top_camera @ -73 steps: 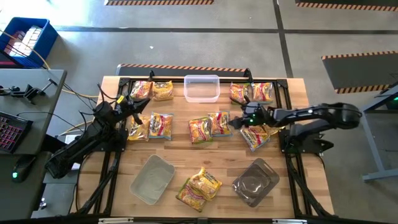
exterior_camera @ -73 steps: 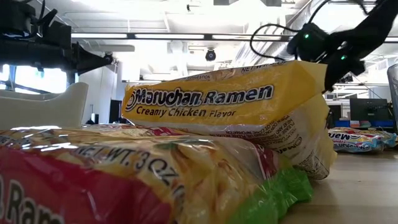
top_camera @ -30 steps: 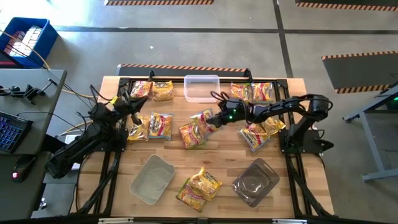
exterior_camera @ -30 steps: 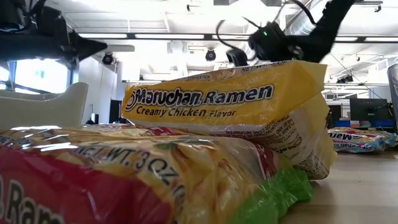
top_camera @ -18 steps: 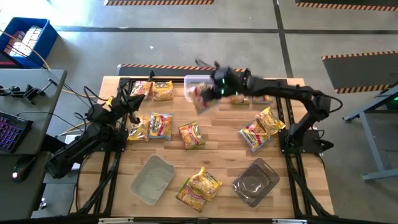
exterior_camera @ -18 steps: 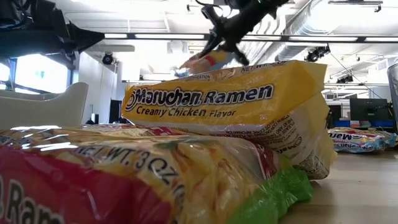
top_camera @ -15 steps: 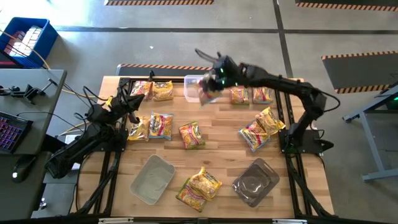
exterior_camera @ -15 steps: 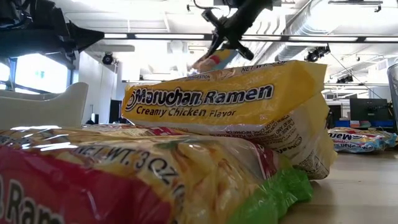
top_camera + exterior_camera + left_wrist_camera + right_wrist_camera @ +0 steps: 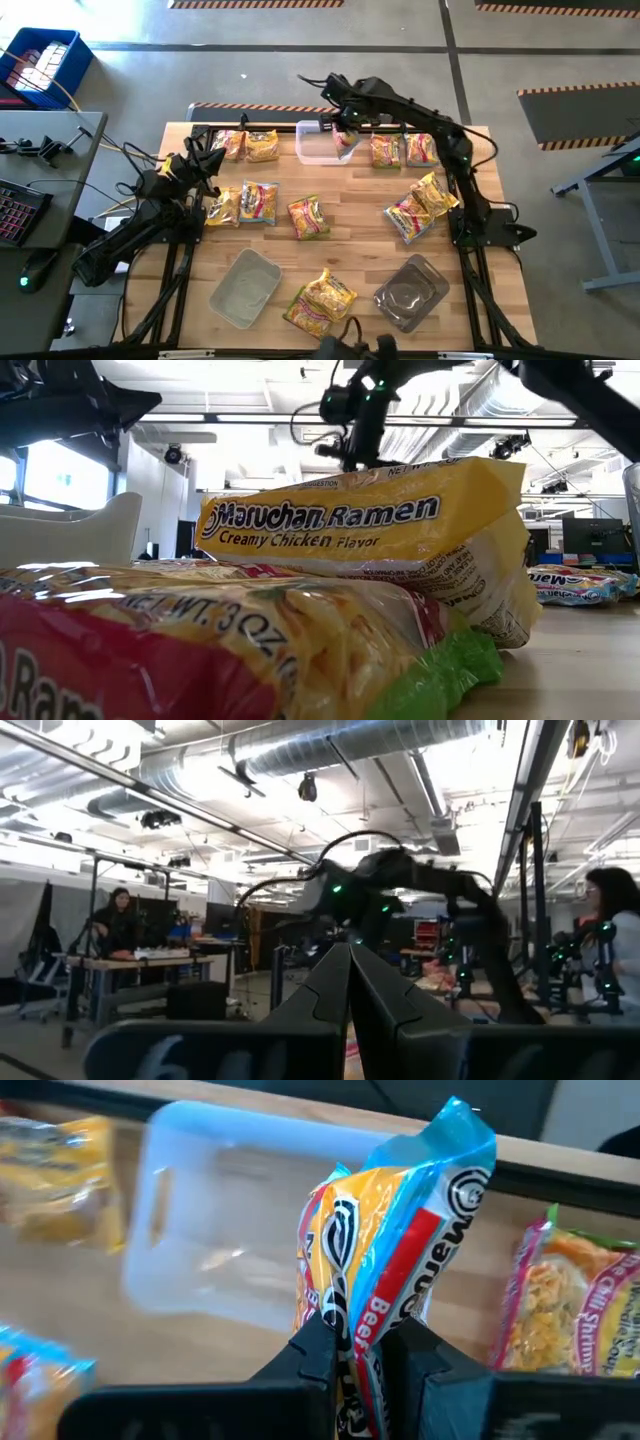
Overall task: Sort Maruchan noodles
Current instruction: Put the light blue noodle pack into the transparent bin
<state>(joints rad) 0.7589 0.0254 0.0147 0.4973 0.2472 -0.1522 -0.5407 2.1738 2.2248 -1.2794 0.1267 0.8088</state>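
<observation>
Over the table's left side the left gripper (image 9: 207, 160) hangs pinched shut on nothing. Toward the middle, the right gripper (image 9: 357, 1348) has just lifted a crinkly red-and-blue Maruchan beef packet (image 9: 385, 1260) off the wood and now clamps it above the clear rectangular tub (image 9: 322, 142), so a drop looks imminent.

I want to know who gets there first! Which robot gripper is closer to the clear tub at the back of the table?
Right. The right gripper hangs over the clear tub; the left gripper waits off toward the left edge.
</observation>
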